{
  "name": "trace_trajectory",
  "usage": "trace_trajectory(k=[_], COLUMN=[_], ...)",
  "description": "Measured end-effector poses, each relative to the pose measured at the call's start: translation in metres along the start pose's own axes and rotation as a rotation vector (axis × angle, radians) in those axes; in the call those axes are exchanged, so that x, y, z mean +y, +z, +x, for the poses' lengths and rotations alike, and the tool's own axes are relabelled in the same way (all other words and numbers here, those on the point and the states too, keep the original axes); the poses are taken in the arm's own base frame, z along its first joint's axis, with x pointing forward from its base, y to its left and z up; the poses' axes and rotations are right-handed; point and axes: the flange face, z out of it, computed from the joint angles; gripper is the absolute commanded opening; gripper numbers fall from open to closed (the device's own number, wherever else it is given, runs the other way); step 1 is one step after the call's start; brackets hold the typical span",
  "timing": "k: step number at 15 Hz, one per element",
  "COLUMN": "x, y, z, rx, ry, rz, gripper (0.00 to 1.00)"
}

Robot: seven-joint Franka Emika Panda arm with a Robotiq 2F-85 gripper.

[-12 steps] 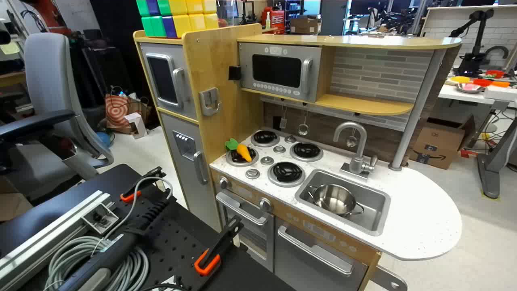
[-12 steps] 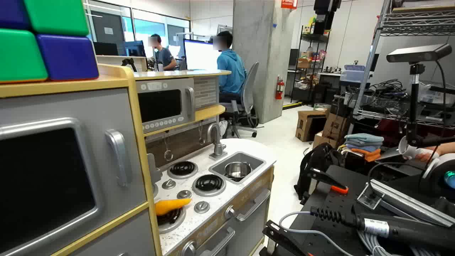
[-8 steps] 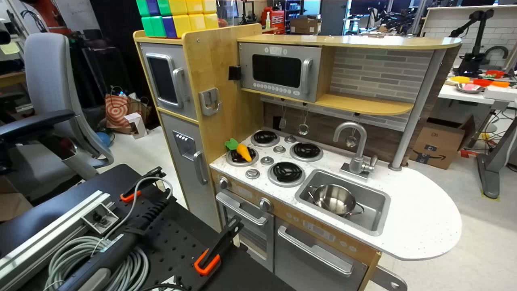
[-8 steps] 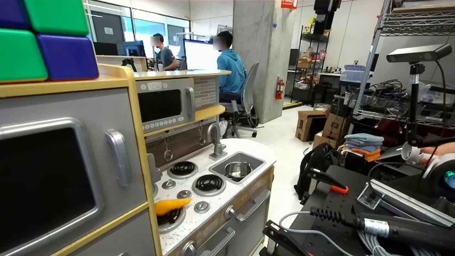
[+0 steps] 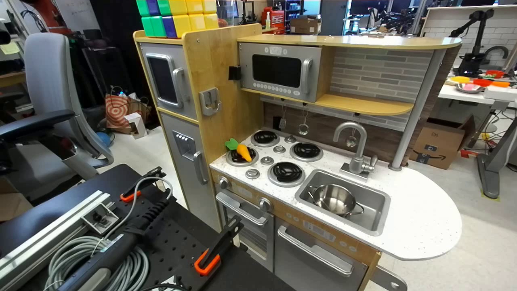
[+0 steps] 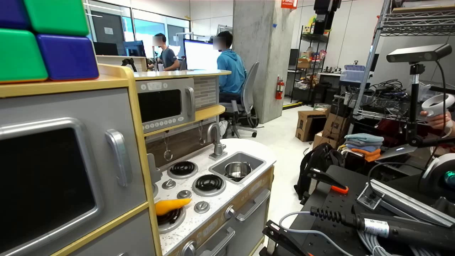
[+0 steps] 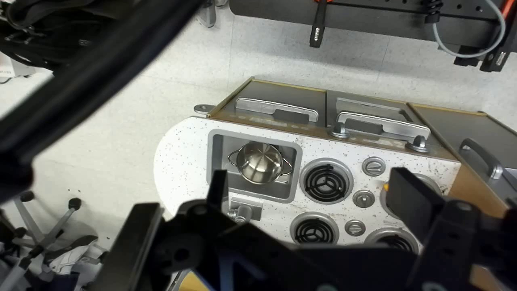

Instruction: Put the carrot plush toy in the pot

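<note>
The carrot plush toy [image 5: 243, 152] lies across the front burner beside the wooden side wall. Its green leafy end points to that wall. In an exterior view its orange body [image 6: 172, 205] shows and the leafy end is hidden. In the wrist view only a small orange tip [image 7: 385, 187] shows beside a finger. The steel pot [image 5: 334, 199] stands in the sink, and it also shows in exterior view [image 6: 238, 170] and wrist view [image 7: 259, 162]. My gripper [image 7: 310, 178] is wide open and empty, high above the counter. It is out of one exterior view and shows at the top of the other.
The sink [image 5: 383, 218] has a grey faucet [image 5: 358, 145] behind it. A microwave [image 5: 278, 70] and shelf [image 5: 367, 106] overhang the counter's back. A tall cabinet wall [image 5: 220, 68] bounds the burners. A black table [image 5: 181, 242] with clamps and cable stands in front.
In an exterior view, a person's hand with a white ring-shaped controller has risen at the right edge. A person in the background has shifted slightly. The carrot and pot have not moved.
</note>
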Motion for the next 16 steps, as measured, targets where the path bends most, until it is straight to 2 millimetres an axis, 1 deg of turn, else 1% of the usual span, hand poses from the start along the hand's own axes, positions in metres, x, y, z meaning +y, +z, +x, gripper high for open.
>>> trace_trajectory(k=[13, 16], x=[0.000, -0.005], y=[0.000, -0.001], z=[0.000, 0.012], rx=[0.000, 0.118], ry=[0.000, 0.096], rz=[0.000, 0.043], gripper=[1.00, 1.00])
